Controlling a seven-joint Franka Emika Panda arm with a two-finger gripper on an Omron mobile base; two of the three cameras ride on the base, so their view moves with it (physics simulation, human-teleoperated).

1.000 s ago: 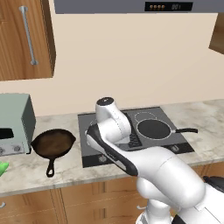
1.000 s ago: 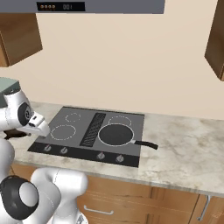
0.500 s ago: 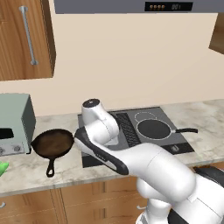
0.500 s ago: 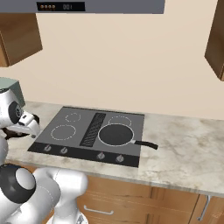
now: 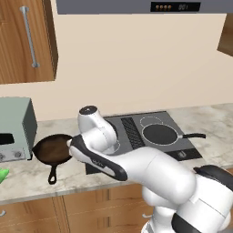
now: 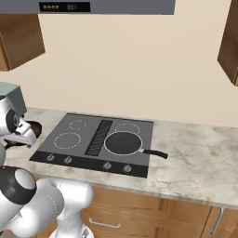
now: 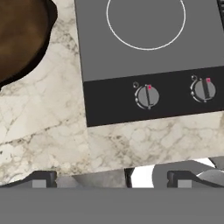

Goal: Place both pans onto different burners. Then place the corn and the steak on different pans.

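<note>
A: Where do your pans sit at this moment?

B: The dark grey pan (image 6: 123, 142) lies on the large front-right burner of the cooktop (image 6: 74, 126), its long thin handle (image 6: 155, 153) pointing right over the cooktop's edge toward the counter (image 6: 195, 158). You see it again in the left base view (image 5: 159, 134). The cast-iron skillet (image 5: 52, 149) rests on the counter to the left of the cooktop, just beside the toaster oven (image 5: 13, 129), with its short handle (image 5: 53, 173) pointing toward the counter's front edge. It is on no burner.

A: And the gripper?

B: Your gripper (image 7: 111, 177) has its fingers spread wide apart and nothing between them. In the hand view, one dark fingertip (image 7: 41, 177) stands at lower left and the other at lower right. It hangs over the marble counter at the cooktop's front left corner. Below it you see the large front-left burner (image 7: 145, 22), bare, and two control knobs (image 7: 147, 96) on the black strip. The skillet's brown rim (image 7: 22, 39) shows at the upper left of that view, apart from the fingers.

A: The food?

B: A scrap of bright green, the corn (image 5: 2, 175), shows at the left edge of the left base view, on the counter in front of the toaster oven. It is well apart from both pans. I cannot tell where the steak is.
</note>
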